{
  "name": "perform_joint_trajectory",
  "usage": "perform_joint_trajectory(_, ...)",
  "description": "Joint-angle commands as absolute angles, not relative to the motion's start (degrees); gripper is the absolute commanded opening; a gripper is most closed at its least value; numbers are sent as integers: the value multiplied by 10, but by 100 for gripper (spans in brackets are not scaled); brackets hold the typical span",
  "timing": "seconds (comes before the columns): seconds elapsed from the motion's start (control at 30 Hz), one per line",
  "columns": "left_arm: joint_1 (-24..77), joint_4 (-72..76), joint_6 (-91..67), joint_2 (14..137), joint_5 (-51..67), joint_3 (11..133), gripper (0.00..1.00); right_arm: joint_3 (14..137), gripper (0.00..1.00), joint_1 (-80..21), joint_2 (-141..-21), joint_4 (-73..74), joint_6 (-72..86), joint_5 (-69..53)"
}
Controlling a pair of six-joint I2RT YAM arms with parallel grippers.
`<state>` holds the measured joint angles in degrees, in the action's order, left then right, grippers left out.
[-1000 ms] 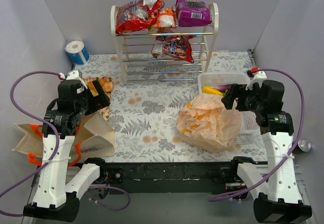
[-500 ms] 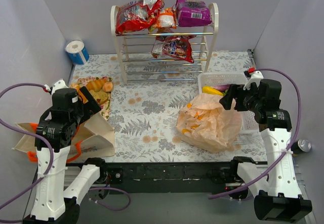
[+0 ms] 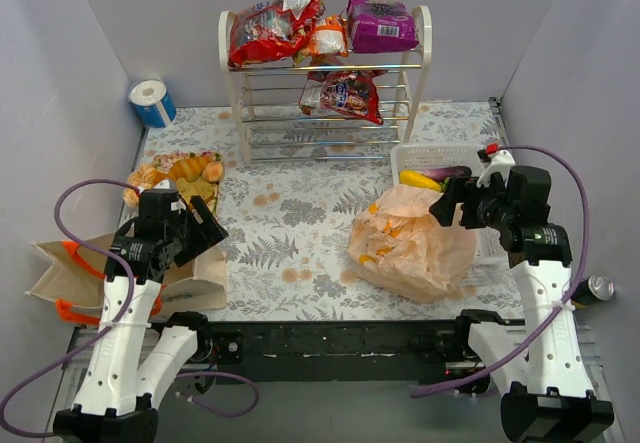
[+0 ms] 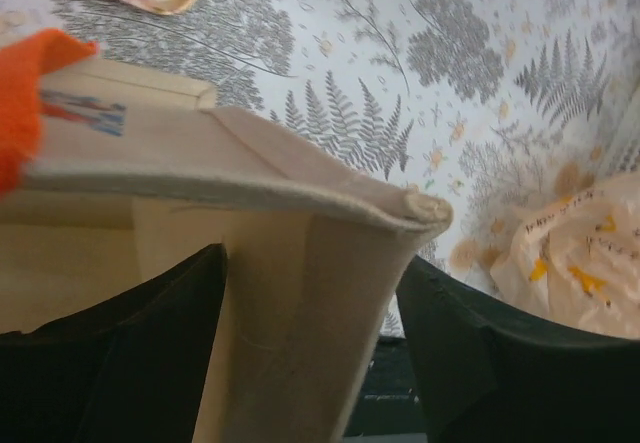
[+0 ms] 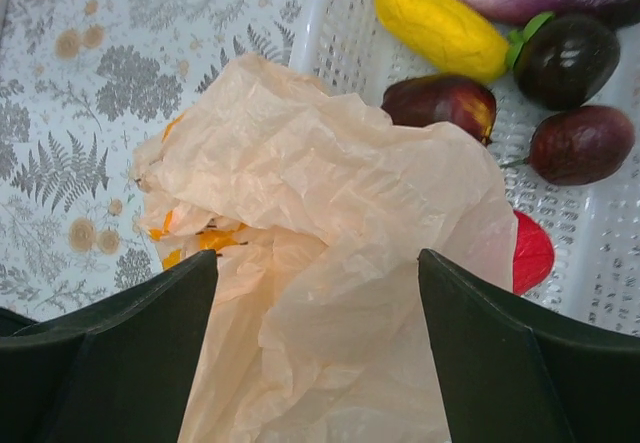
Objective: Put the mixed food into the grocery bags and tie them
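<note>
Your stock, placed by the white rack point(image 3: 325, 83). Snack packets point(image 3: 275, 28): red, orange and purple, on the rack's shelves. Canvas tote point(image 4: 300, 253): front-left of the rack, at the near edge of the surface point(image 3: 300, 223); your left fingers point(image 3: 207, 231) are spread wide, one on either side of its rim. Plastic bag point(image 5: 330, 213): front-right of the rack, crumpled; your right fingers point(image 3: 447, 203) are parted astride its top. Fruit point(image 5: 440, 28): yellow and dark purple, in the white basket point(image 5: 345, 33) right of the rack.
</note>
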<state>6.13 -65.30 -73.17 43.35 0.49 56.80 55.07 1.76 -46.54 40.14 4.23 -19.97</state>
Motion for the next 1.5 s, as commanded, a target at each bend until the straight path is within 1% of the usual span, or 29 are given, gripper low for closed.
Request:
perform_joint_trajectory(0.0, 62, -526, -724, 432, 173, 520, 51, 512, 89, 13, -484, 390, 40, -229)
perform_joint_trajectory(0.07, 62, -489, -716, 436, 203, 505, 40, 494, 89, 10, -488, 372, 50, -211)
perform_joint_trajectory(0.1, 62, -477, -712, 438, 230, 503, 33, 493, 89, 7, -490, 369, 54, -195)
perform_joint_trajectory(0.13, 62, -467, -700, 442, 241, 501, 23, 497, 88, 6, -492, 369, 57, -194)
perform_joint_trajectory(0.17, 62, -445, -694, 443, 251, 499, 17, 501, 87, 3, -494, 362, 62, -199)
perform_joint_trajectory(0.2, 62, -436, -687, 445, 273, 497, 14, 503, 85, 1, -499, 357, 68, -199)
perform_joint_trajectory(0.23, 62, -426, -673, 447, 284, 495, 7, 504, 82, 1, -500, 351, 75, -200)
perform_joint_trajectory(0.3, 62, -404, -655, 452, 308, 493, 3, 499, 78, -36, -510, 324, 98, -198)
perform_joint_trajectory(0.33, 62, -400, -637, 458, 326, 493, 0, 496, 69, -48, -515, 314, 108, -194)
perform_joint_trajectory(0.4, 62, -394, -618, 467, 342, 494, 0, 492, 58, -100, -533, 291, 133, -168)
perform_joint_trajectory(0.43, 62, -394, -607, 471, 360, 496, 0, 494, 45, -120, -540, 283, 141, -155)
perform_joint_trajectory(0.47, 62, -392, -589, 477, 368, 497, 0, 494, 39, -157, -545, 273, 149, -136)
perform_joint_trajectory(0.53, 62, -390, -571, 483, 394, 501, 0, 500, 28, -184, -560, 229, 178, -129)
perform_joint_trajectory(0.57, 62, -389, -556, 489, 407, 504, 0, 505, 26, -203, -566, 210, 187, -131)
perform_joint_trajectory(0.6, 63, -390, -547, 492, 420, 506, 0, 519, 19, -211, -580, 197, 200, -129)
perform_joint_trajectory(0.67, 64, -389, -531, 502, 459, 512, 0, 545, 15, -229, -598, 168, 206, -123)
perform_joint_trajectory(0.7, 68, -385, -532, 508, 468, 512, 0, 557, 10, -232, -620, 162, 208, -120)
perform_joint_trajectory(0.77, 79, -358, -533, 515, 490, 506, 0, 595, 8, -238, -650, 140, 207, -119)
perform_joint_trajectory(0.83, 97, -332, -557, 520, 481, 500, 0, 614, 9, -238, -670, 111, 197, -115)
perform_joint_trajectory(0.9, 122, -299, -569, 526, 450, 499, 0, 622, 11, -238, -700, 77, 181, -71)
perform_joint_trajectory(0.93, 153, -288, -584, 533, 439, 500, 0, 629, 11, -237, -714, 76, 168, -53)
perform_joint_trajectory(1.07, 230, -230, -623, 564, 392, 504, 0, 682, 13, -230, -805, 101, 150, -24)
perform_joint_trajectory(1.1, 262, -220, -630, 572, 386, 506, 0, 691, 14, -229, -817, 118, 149, -26)
perform_joint_trajectory(1.17, 296, -191, -649, 596, 360, 505, 0, 702, 18, -225, -837, 134, 145, -35)
perform_joint_trajectory(1.2, 329, -180, -656, 605, 351, 506, 0, 707, 28, -225, -838, 142, 142, -38)
perform_joint_trajectory(1.27, 361, -153, -667, 634, 320, 510, 0, 705, 48, -225, -831, 147, 136, -50)
perform_joint_trajectory(1.3, 389, -145, -670, 643, 309, 514, 0, 703, 65, -225, -818, 149, 131, -50)
perform_joint_trajectory(1.4, 434, -116, -671, 686, 279, 539, 0, 703, 80, -225, -782, 168, 119, -51)
perform_joint_trajectory(1.47, 446, -105, -667, 709, 263, 566, 4, 710, 83, -224, -756, 194, 113, -42)
